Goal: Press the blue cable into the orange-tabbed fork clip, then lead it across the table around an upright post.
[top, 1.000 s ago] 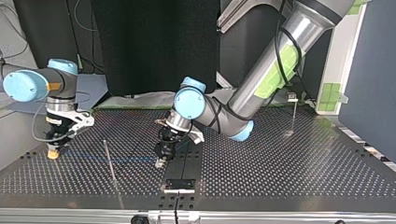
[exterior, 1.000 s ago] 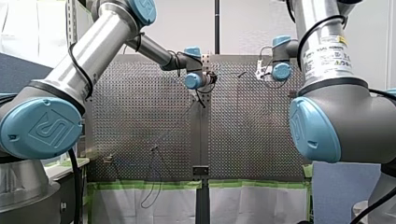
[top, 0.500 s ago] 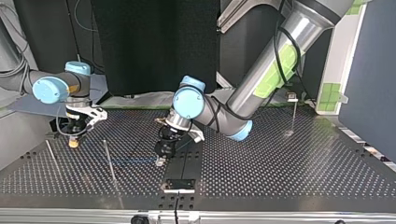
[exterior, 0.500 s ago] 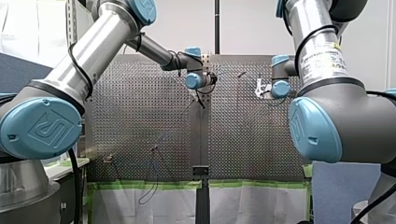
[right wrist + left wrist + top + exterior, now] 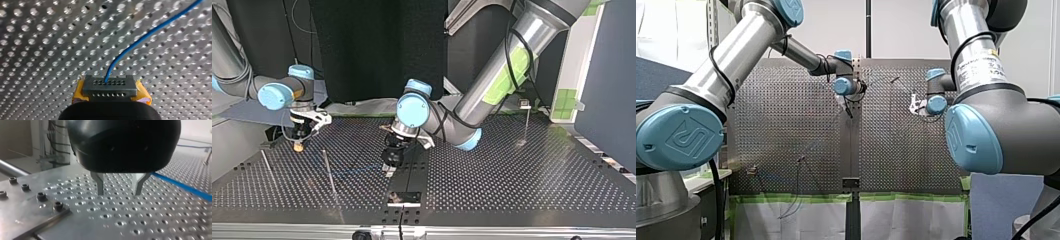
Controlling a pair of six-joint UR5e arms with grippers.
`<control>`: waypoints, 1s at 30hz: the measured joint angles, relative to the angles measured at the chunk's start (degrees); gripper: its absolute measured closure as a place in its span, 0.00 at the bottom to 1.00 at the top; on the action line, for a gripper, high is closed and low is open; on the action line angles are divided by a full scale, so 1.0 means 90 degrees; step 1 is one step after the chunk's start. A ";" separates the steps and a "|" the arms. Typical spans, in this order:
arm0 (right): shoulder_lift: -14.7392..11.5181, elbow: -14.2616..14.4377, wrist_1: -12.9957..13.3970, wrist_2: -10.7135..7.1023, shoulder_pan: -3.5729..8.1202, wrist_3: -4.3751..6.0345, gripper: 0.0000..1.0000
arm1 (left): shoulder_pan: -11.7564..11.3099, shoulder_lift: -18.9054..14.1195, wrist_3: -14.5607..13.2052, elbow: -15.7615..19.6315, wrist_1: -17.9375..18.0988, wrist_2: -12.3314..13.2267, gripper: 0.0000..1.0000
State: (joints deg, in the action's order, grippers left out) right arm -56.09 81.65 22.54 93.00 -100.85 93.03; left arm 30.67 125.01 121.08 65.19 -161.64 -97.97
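The tabletop (image 5: 522, 180) is full of little holes. In the top view a thin post (image 5: 330, 175) stands up between my two grippers. It is at 9 o'clock from my left gripper (image 5: 387, 171) and at 4 o'clock from my right gripper (image 5: 298, 146). A second post (image 5: 267, 167) stands near the 9 o'clock edge. A third post (image 5: 528, 125) stands well apart, out at 3 o'clock. A black plate (image 5: 404, 198) lies flat at 6 o'clock from my left gripper, just beside it. In the left wrist view a row of dark bolts (image 5: 41, 196) sits off to one side.

The blue cable (image 5: 140, 40) comes out from between my right gripper's (image 5: 110, 86) yellow pads (image 5: 79, 93). They stand wide apart, holding a grey block at its end. From there it runs away over the holes. In the left wrist view the blue cable (image 5: 185, 188) runs taut above the tabletop, just beside my left gripper (image 5: 118, 194). I cannot tell which side of the thin post it passes.

My left arm comes in from 1 o'clock in the top view and bends down to the middle. Its gripper points at the tabletop. Its two metal fingers (image 5: 100, 183) are spread apart with nothing between them. My right arm comes in from 9 o'clock, and its gripper points down too.
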 joint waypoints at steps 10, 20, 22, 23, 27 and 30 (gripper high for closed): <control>0.0228 0.0071 0.0069 -0.0007 0.0129 -0.0090 1.00 | -0.0032 0.0102 -0.0457 0.0000 -0.0280 -0.0547 0.41; 0.0444 0.0084 0.0084 -0.0010 0.0248 -0.0239 1.00 | -0.0090 0.0230 -0.0544 0.0000 -0.0079 -0.0587 0.41; 0.0514 0.0077 0.0079 -0.0010 0.0267 -0.0323 1.00 | -0.0099 0.0227 -0.0563 0.0000 -0.0087 -0.0589 0.41; 0.0536 0.0072 0.0072 -0.0011 0.0275 -0.0362 1.00 | -0.0101 0.0226 -0.0569 0.0000 -0.0089 -0.0590 0.41; 0.0587 0.0051 0.0019 -0.0030 0.0313 -0.0543 1.00 | -0.0109 0.0231 -0.0580 0.0000 -0.0095 -0.0593 0.41; 0.0601 0.0043 -0.0003 -0.0036 0.0334 -0.0612 1.00 | -0.0122 0.0232 -0.0588 0.0000 -0.0097 -0.0593 0.41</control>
State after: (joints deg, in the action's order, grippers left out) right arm -50.68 82.04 22.51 92.67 -97.84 87.52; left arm 29.58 127.10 115.79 65.19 -162.52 -103.31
